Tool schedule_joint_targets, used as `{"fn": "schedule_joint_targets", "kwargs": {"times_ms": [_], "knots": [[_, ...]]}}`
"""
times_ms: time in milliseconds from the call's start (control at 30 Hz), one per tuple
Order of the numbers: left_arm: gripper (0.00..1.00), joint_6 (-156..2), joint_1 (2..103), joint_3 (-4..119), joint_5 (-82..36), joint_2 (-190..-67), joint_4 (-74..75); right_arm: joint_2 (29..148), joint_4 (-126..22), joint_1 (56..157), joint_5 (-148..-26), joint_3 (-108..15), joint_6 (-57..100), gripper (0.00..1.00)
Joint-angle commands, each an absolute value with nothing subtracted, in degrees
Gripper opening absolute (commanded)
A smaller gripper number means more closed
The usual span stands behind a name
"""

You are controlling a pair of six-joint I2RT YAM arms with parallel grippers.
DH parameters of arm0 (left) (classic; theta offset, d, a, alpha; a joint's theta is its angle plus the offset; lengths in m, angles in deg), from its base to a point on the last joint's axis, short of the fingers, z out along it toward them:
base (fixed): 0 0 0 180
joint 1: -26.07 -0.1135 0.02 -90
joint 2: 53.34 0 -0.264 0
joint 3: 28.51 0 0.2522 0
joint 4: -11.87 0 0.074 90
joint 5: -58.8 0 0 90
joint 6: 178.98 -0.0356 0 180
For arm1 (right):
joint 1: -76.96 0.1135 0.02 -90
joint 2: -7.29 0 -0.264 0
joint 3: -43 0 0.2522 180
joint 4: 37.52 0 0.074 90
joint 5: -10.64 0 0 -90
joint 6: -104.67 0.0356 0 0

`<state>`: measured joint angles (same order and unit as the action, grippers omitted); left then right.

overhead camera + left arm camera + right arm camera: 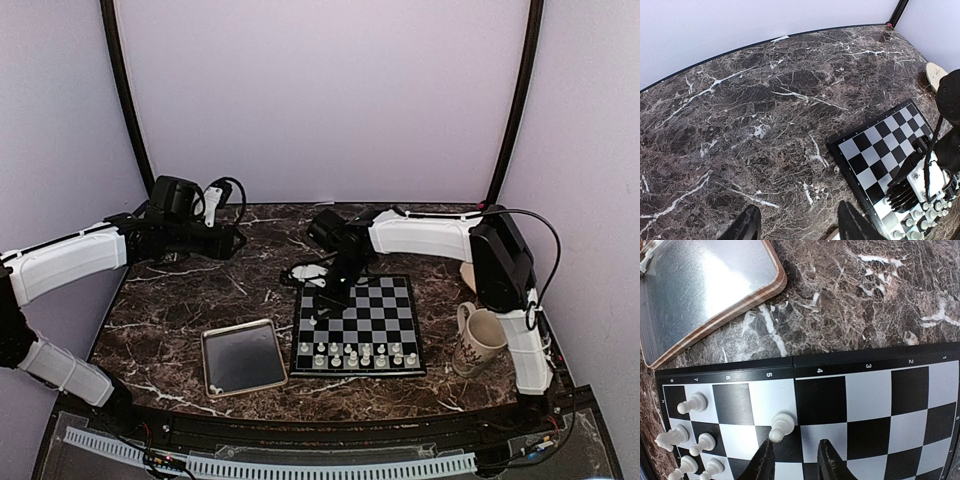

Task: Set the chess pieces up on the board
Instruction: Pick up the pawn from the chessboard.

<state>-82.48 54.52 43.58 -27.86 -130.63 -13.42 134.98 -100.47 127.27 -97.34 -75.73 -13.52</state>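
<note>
The board (372,318) lies right of the table's middle. Several whitish chess pieces (356,354) stand on its two near rows. My right gripper (324,303) hovers low over the board's left side. In the right wrist view it (796,462) is open. A pawn (781,426) stands on the board (875,390) just ahead of its left fingertip (765,460), with nothing between the fingertips. More pawns (692,402) stand to the left. My left gripper (236,240) is at the back left, off the board. It (800,227) is open over bare marble.
A brown-rimmed metal tray (243,357) lies left of the board, and a small whitish piece (644,260) shows at its rim. A patterned mug (480,340) stands right of the board. A cream disc (467,275) lies behind it by the right arm.
</note>
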Motion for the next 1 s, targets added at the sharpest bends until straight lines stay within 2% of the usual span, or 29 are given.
{"fn": "schedule_joint_targets", "kwargs": {"times_ms": [0, 400, 967], "knots": [[0.54, -82.3, 54.6, 42.7, -27.5, -128.0, -14.1, 136.7, -102.4, 128.2, -97.6, -78.4, -12.8, 0.31], [0.54, -82.3, 54.5, 42.9, -26.6, -128.8, -14.3, 137.9, -103.0, 129.1, -99.4, -80.1, -12.8, 0.27], [0.54, -82.3, 54.5, 43.3, -25.4, -130.5, -14.9, 138.3, -104.6, 129.2, -99.0, -81.4, -12.7, 0.05]]}}
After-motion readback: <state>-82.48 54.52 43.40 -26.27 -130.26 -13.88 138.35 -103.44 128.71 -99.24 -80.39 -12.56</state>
